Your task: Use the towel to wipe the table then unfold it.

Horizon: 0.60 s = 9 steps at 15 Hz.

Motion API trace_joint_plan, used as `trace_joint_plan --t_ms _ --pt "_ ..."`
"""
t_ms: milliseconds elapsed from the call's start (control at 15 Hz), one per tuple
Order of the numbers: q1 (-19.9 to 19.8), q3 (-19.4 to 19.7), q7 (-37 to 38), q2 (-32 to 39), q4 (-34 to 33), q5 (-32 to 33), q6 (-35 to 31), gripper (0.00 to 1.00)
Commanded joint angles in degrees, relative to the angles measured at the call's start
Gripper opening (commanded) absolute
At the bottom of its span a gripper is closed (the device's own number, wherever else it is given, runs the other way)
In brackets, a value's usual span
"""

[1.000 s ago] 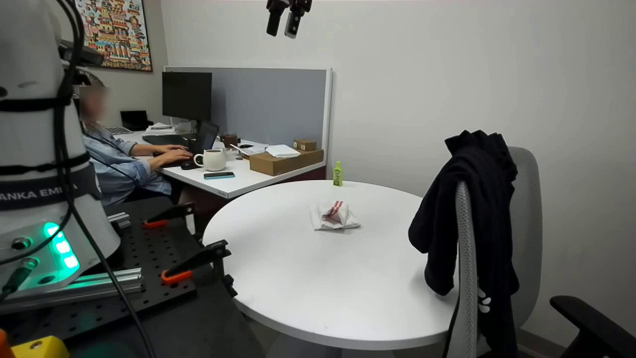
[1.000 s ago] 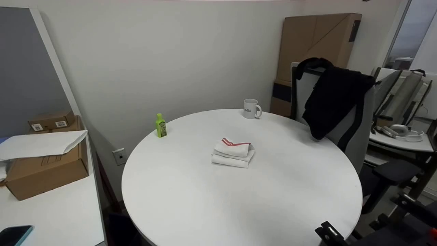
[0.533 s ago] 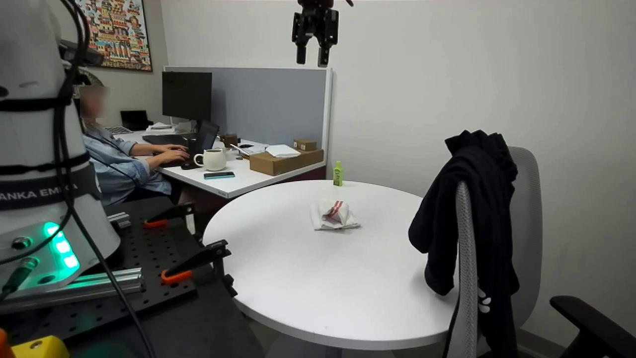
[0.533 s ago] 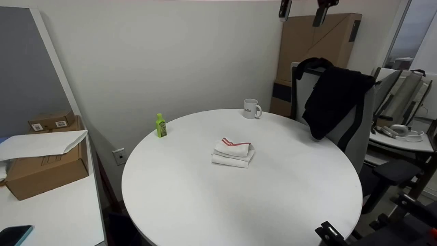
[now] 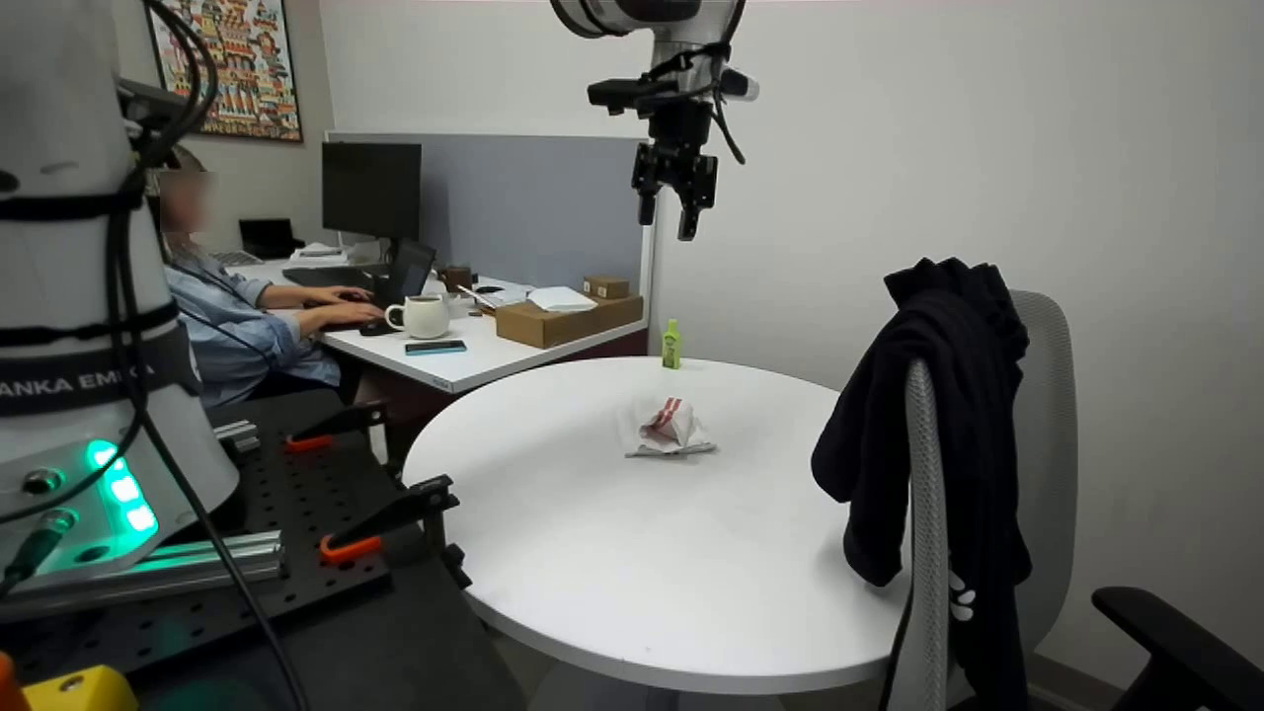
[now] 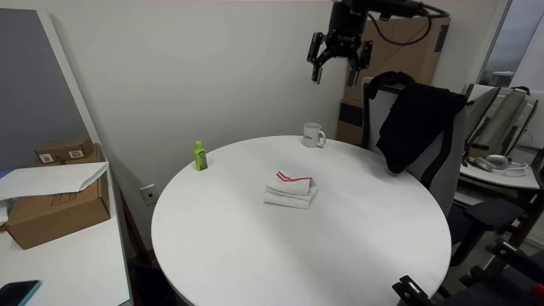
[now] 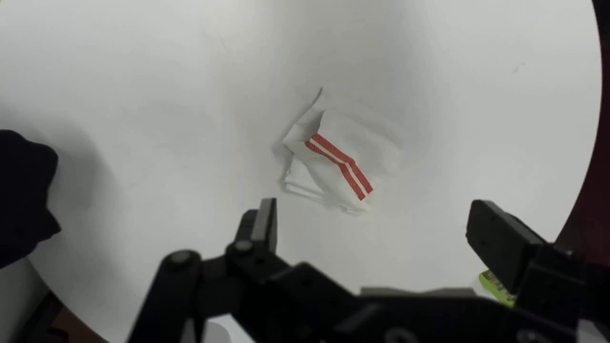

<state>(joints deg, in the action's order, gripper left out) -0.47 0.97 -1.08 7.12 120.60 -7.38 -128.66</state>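
Note:
A white towel with red stripes lies folded in a small stack on the round white table. The towel shows in both exterior views and near the middle of the wrist view. My gripper shows in both exterior views, fingers pointing down, well above the table and apart from the towel. In the wrist view the gripper has its fingers wide apart with nothing between them. The towel's lower layers are partly hidden under its top fold.
A green bottle stands at the table's edge. A white mug stands at the edge in an exterior view. A chair with a black jacket is against the table. A desk with a seated person adjoins it.
My gripper has come down into both exterior views, lowering over the table and moving rightward in one and leftward in another. It stays open. The towel has not moved.

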Motion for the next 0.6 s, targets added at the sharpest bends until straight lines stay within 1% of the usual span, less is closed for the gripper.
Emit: trace_joint_plan --t_ms 0,200,533 --pt "0.76 -1.69 0.63 11.73 -9.53 -0.61 0.26 1.0" --pt "1.72 -2.12 2.16 19.22 -14.18 1.45 -0.5 1.0" --pt "4.55 -0.55 5.66 29.14 -19.22 7.02 -5.81 1.0"
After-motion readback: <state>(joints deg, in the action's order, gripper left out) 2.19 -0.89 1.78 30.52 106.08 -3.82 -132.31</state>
